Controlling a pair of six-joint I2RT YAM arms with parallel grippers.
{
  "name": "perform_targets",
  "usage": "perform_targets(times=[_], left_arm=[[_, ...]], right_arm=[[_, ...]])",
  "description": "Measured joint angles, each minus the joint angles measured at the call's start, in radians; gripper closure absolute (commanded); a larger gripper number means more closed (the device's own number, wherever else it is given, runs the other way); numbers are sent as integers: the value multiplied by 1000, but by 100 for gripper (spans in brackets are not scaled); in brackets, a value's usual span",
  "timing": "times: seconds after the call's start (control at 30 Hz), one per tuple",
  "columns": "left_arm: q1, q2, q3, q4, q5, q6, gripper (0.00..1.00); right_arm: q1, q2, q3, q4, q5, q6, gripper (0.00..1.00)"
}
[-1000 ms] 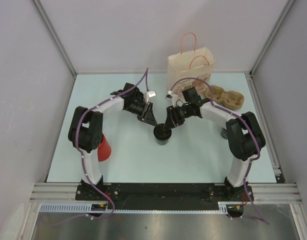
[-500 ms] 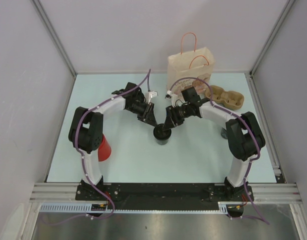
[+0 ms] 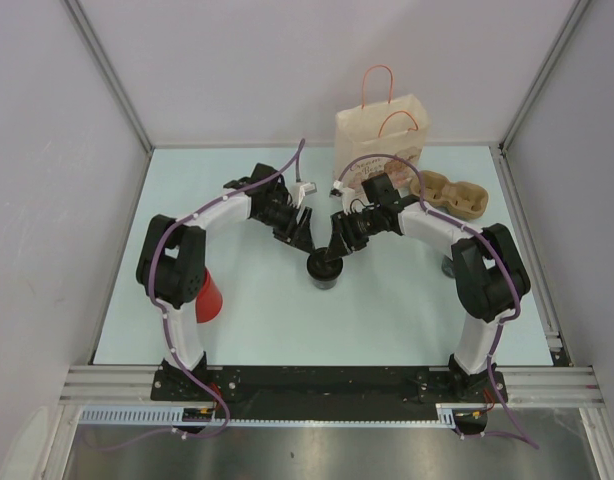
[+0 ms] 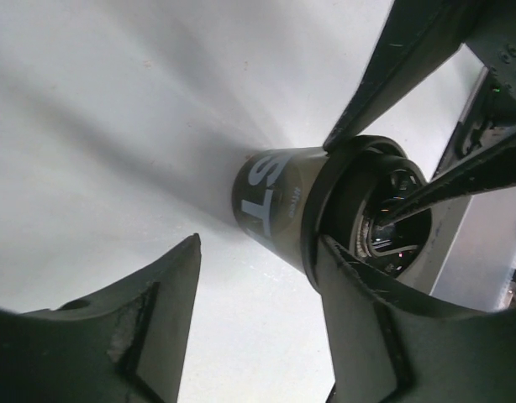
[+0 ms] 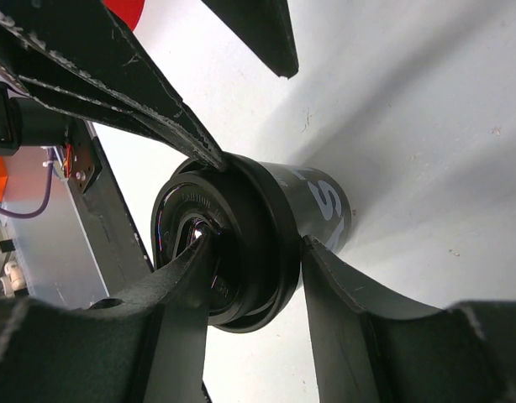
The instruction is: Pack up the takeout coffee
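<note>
Right jaws clamped the black cup (image 5: 321,206) at its lid, lettering half hidden; left jaws gaped, worktop (image 4: 115,126) showing between them.

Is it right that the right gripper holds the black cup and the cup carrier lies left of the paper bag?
No: the top view shows the cup carrier right of the paper bag; the right gripper holds the black cup.

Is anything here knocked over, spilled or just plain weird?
Nothing stands out. The cup stands upright on the table with its lid on and no spill around it; the bag stands upright, the tray lies flat beside it.
</note>
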Motion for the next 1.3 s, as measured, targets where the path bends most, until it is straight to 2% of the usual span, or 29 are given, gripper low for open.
perform_targets(times=[0.33, 0.77, 0.87, 1.07, 1.3], left_arm=[[0, -9, 32, -18, -29, 22, 28], [-25, -120, 37, -39, 56, 39, 25], [-47, -120, 18, -51, 46, 54, 25], [-75, -120, -24, -68, 18, 62, 25], [-75, -120, -26, -67, 3, 62, 25]], right_arm=[[6, -10, 0, -3, 21, 0, 51], [11, -18, -1, -1, 38, 0, 50], [12, -20, -2, -1, 42, 0, 49], [12, -25, -7, 0, 53, 0, 40], [3, -35, -15, 3, 66, -1, 37]])
